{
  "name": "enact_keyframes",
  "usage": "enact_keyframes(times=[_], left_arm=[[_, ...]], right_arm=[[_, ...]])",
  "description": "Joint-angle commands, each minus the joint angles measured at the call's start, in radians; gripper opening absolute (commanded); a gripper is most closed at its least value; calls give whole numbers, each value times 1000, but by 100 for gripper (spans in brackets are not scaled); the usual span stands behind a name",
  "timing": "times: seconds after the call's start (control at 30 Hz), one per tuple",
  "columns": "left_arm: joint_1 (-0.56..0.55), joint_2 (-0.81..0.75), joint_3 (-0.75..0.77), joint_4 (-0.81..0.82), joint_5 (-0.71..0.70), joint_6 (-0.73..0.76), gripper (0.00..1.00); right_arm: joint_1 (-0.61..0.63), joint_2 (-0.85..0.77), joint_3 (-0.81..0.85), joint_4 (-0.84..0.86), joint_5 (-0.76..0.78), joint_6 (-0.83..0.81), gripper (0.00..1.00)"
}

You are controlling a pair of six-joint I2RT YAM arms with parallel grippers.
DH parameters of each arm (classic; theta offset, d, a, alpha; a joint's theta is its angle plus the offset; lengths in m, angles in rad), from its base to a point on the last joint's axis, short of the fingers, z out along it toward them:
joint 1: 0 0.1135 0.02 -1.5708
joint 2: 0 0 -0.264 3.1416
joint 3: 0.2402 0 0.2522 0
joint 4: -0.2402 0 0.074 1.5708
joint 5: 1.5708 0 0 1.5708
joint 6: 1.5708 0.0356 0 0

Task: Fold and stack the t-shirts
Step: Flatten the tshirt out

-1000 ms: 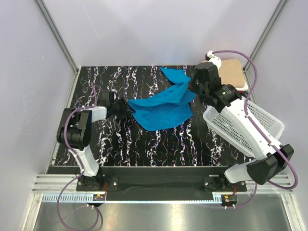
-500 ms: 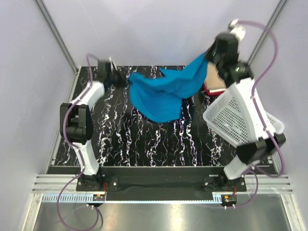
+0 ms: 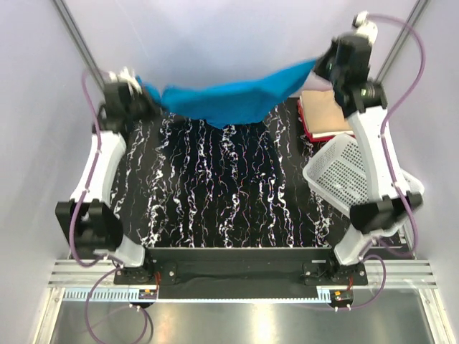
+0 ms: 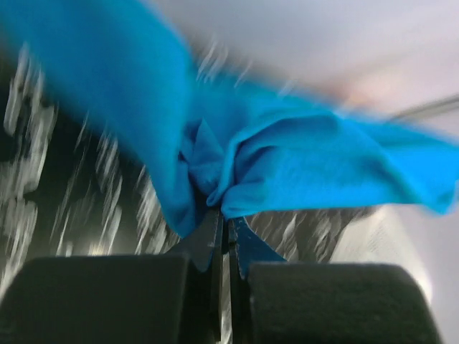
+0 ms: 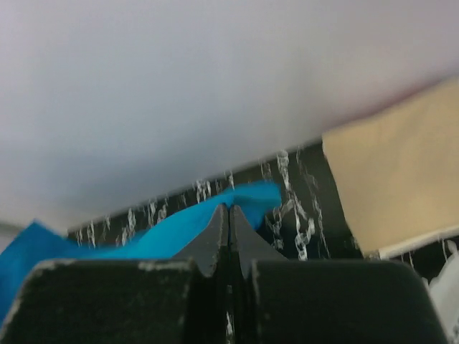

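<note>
Enclosure: pale grey-lilac walls on three sides, with metal posts running up the back corners.

Table: black top with white marble-like streaks. Both arm bases sit at its near edge.

Left arm is stretched up toward the far-left corner. Right arm is stretched up toward the far-right corner.

Blue t-shirt: strung between the two grippers over the far edge of the table, held by one end on each side. It sags in the middle, and the lowest fold hangs about mid-width. The overhead view does not show whether that fold touches the table.

White basket: perforated plastic, at the right edge of the table, below the right arm.

Folded stack: far-right corner, just beyond the basket. The tan t-shirt is on top and a red t-shirt shows as an edge under it. The right wrist view shows the tan cloth close by on the right.

Left gripper: jaws nearly together, pinching a bunched fold of the blue cloth at their tips. This view is motion-blurred.

Right gripper: jaws pressed together, no gap visible. A thin tongue of the blue cloth is caught at their tips.
</note>
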Motion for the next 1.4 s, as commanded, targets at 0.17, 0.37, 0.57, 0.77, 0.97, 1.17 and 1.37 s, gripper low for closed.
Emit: enact_keyframes(times=[0.17, 0.37, 0.57, 0.77, 0.97, 1.17, 1.37], left_arm=[[50, -256, -762, -21, -214, -48, 0], [165, -312, -844, -42, -248, -36, 47], [170, -366, -813, -77, -217, -25, 52], [193, -414, -809, -121, -327, -13, 56], [190, -331, -797, -88, -151, 93, 56], [133, -273, -801, -87, -149, 107, 56], [110, -236, -821, -71, -191, 56, 57]], right_arm=[[89, -502, -1114, 332, -464, 256, 0], [146, -529, -1279, 329, -499, 226, 0], [146, -615, -1304, 312, -492, 212, 0], [147, -685, -1276, 156, -287, 177, 0], [147, -803, -1272, 84, -153, 160, 0], [146, -797, -1278, 113, -188, 141, 0], [147, -774, -1267, 122, -246, 138, 0]])
